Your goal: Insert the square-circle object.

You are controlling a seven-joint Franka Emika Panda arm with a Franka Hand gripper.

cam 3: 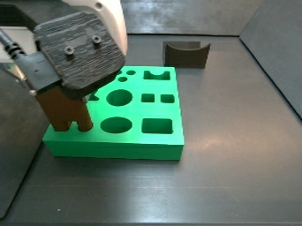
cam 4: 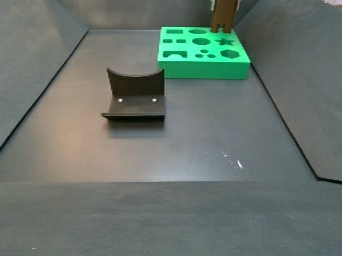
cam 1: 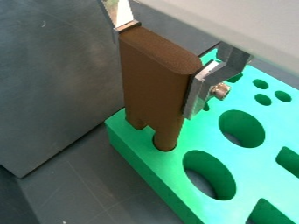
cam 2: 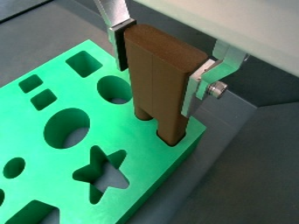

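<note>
There is a small dark block with a semicircular scoop in its top. It stands on the floor apart from the green board and also shows in a side view. My gripper is shut on the square-circle object, a tall brown two-pronged piece, not on that block. The piece hangs upright with its prongs down at a corner of the green board, which has shaped holes. The gripper and piece show in both wrist views and both side views.
The green board lies on the dark floor near one wall, seen also in a side view. Dark walls close in the work area. A grey slab lies beside the board.
</note>
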